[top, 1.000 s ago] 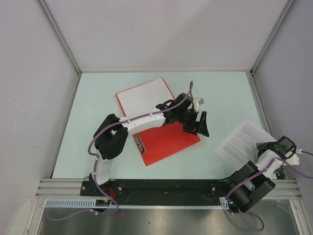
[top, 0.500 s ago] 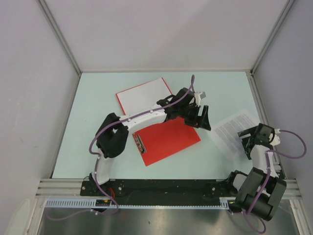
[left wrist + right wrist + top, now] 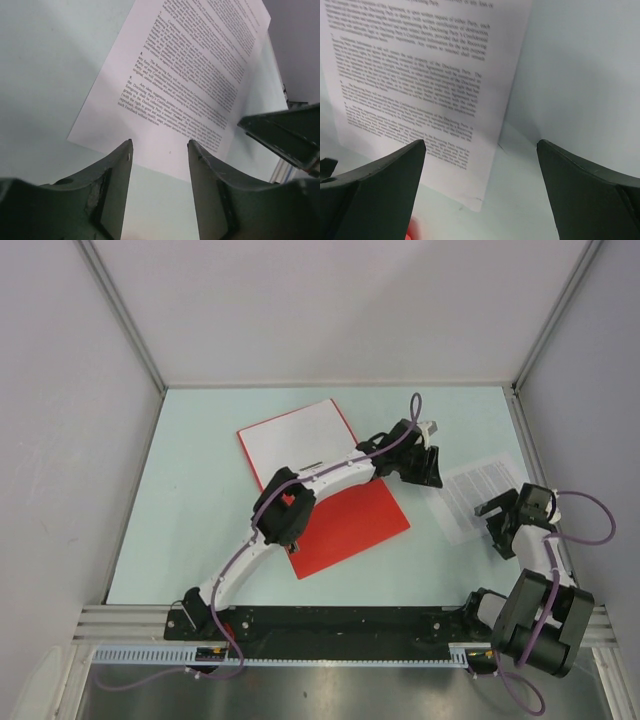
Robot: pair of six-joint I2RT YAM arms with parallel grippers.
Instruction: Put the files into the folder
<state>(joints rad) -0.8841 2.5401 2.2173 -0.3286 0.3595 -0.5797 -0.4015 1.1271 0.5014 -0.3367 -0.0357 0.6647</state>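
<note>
left arm point(image 3: 335, 476) outstretched across the folder point(image 3: 352, 528), left pincer point(image 3: 160, 145) beside the files point(image 3: 480, 486)

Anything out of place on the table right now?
One printed sheet lies outside the folder, on the right side of the table, rotated askew to its edges. The red folder lies open, also askew, with a white sheet on its far half. No tears or creases show.
</note>
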